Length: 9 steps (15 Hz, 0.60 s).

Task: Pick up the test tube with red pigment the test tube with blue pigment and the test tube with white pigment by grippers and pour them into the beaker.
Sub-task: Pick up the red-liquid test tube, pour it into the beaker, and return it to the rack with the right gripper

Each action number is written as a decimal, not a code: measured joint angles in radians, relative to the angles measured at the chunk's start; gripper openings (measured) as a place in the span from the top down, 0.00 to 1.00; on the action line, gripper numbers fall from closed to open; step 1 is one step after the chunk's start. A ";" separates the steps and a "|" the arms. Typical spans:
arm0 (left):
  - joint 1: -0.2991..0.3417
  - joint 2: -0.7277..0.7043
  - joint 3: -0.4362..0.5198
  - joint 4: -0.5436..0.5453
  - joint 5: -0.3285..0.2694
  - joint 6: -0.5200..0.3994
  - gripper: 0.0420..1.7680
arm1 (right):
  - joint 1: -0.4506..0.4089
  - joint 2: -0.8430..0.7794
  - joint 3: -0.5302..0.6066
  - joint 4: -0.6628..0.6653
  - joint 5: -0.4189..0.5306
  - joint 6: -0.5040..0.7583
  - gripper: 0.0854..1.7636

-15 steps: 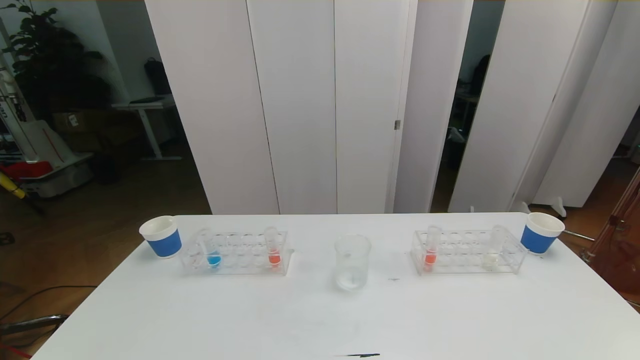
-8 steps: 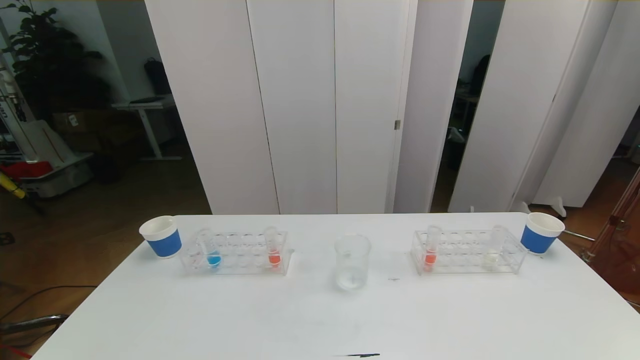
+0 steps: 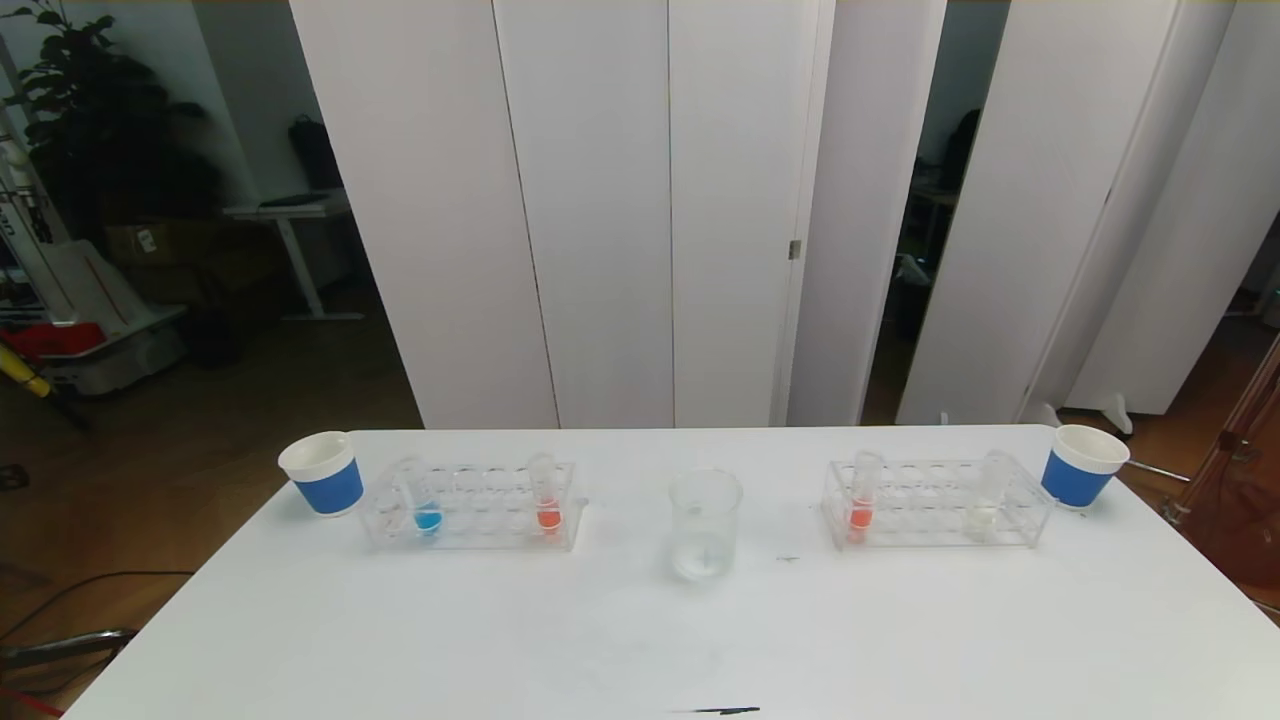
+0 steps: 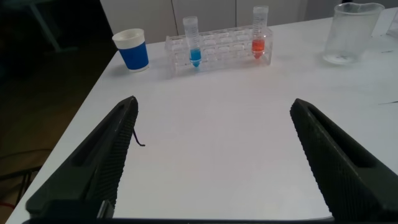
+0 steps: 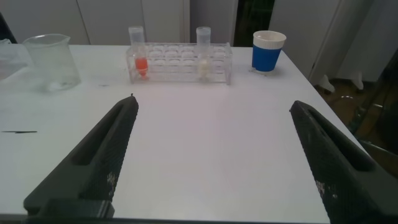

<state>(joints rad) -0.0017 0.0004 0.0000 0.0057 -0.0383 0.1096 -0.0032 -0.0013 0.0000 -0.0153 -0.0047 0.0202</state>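
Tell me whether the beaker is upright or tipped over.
Upright. The beaker stands on its base on the table between the two racks, open rim facing up; the left wrist view shows the same.

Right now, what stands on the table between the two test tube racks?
Only the beaker stands between the left rack and the right rack, as the head view shows; beside it is bare table.
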 joint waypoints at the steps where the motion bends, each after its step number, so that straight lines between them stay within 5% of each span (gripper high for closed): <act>1: 0.000 0.000 0.000 0.000 0.000 0.000 0.01 | 0.000 0.000 0.000 0.000 0.000 -0.003 0.01; 9: 0.000 0.000 0.000 0.000 0.000 0.000 0.01 | 0.005 0.032 -0.157 0.123 0.021 -0.003 0.01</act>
<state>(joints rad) -0.0017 0.0004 0.0000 0.0057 -0.0383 0.1100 0.0017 0.0306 -0.1572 0.1077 0.0164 0.0168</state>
